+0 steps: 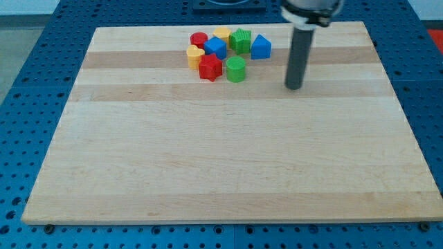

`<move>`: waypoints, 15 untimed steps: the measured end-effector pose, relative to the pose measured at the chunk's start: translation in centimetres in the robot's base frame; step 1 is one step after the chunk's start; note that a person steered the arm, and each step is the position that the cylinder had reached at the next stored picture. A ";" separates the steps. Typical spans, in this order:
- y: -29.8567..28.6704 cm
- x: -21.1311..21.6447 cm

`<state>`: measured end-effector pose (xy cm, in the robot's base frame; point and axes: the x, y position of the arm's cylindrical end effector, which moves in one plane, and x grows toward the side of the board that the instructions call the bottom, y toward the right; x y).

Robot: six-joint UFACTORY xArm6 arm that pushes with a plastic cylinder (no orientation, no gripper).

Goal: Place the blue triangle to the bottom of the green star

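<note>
Nearest, my tip (294, 86) rested on the wooden board (208, 159), holding nothing, to the view's right of the cluster and apart from it. Beyond, the green cylinder (236, 69) and red block (210, 67) fronted the blue triangle (261, 47), just beside the green star (241, 41); the blue cube (215, 48), yellow blocks (222, 34) and red cylinder (199, 39) crowded alongside.

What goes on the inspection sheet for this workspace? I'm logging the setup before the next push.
Surface: wooden board, blocks clustered near the view's top.
Job's things: blue triangle at the cluster's right; green star just left of it.
Clutter: red cylinder, yellow block, blue block, yellow block, red block, green block.
Grippers: none; my tip right of the cluster, touching nothing.
Cables: nothing seen.
Surroundings: blue perforated table.
</note>
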<state>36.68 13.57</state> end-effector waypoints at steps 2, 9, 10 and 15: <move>-1.4 -10.3; -2.3 -12.1; -3.9 -11.6; -7.9 -9.3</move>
<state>27.42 5.65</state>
